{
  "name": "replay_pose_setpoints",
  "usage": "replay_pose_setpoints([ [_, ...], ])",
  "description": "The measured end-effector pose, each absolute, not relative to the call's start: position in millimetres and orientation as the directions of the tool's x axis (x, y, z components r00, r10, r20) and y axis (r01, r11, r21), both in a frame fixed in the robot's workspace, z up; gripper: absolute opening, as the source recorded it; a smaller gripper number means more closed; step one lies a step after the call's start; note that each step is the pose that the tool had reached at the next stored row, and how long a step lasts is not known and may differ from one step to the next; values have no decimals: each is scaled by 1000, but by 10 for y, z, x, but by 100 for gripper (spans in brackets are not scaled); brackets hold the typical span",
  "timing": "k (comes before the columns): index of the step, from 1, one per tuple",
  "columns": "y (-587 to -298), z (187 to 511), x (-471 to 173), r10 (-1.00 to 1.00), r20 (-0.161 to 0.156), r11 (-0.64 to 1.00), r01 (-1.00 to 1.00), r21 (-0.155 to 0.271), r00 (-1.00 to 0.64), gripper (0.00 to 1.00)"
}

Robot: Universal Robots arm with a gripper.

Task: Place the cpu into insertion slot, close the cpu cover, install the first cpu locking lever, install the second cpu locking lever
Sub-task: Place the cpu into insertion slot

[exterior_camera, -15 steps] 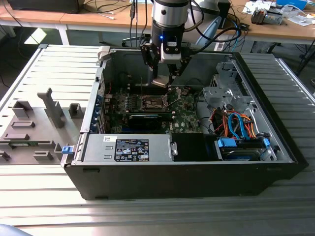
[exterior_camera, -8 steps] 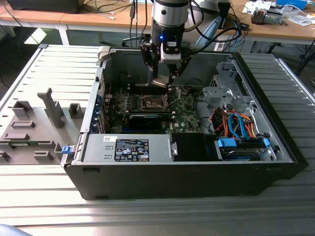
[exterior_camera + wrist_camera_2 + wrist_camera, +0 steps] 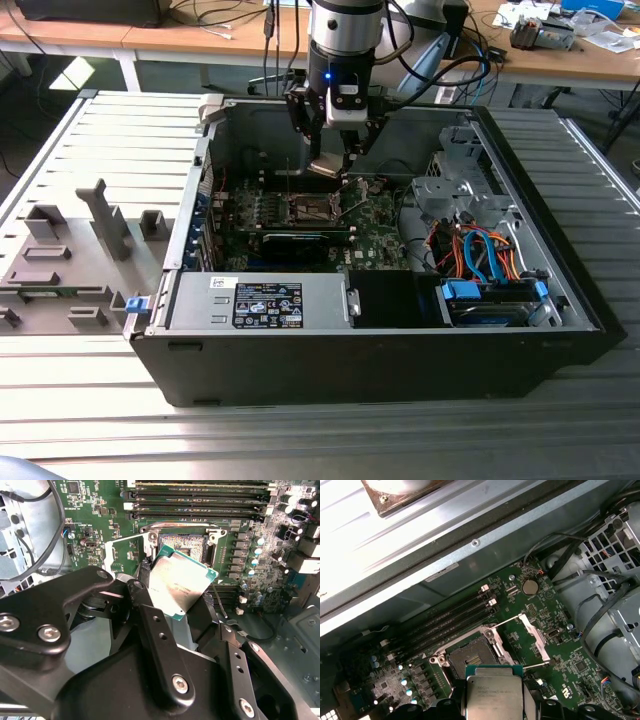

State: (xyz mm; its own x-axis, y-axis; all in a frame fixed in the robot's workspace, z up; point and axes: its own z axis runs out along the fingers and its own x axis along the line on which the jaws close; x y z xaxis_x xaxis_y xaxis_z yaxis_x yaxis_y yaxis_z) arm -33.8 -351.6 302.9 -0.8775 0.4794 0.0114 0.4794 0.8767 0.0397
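Note:
My gripper [image 3: 333, 160] hangs inside the open computer case, shut on the cpu [image 3: 181, 582], a silvery square chip with a green rim held tilted between the black fingers [image 3: 150, 625]. The cpu [image 3: 494, 696] hovers above the motherboard, just short of the insertion slot [image 3: 470, 657], whose dark contact field lies bare inside its metal frame. In the second wrist view the insertion slot [image 3: 184, 542] shows just beyond the chip's far edge. The cpu cover [image 3: 534, 637], a thin windowed plate, stands swung open beside the slot, with thin lever rods raised next to it.
Long memory slots [image 3: 455, 617] run beside the socket. A long black card [image 3: 300, 240] lies across the board and a power supply [image 3: 260, 300] fills the front. Cable bundles [image 3: 480, 255] and a drive cage [image 3: 455, 190] sit at the exterior view's right. A grey fixture [image 3: 70, 260] stands outside.

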Motion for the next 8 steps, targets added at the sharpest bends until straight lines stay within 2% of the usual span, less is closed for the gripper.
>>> replay_pose_setpoints([
  [8,-3516,3029,-338,484,11,874,484,40,-875,54],
])
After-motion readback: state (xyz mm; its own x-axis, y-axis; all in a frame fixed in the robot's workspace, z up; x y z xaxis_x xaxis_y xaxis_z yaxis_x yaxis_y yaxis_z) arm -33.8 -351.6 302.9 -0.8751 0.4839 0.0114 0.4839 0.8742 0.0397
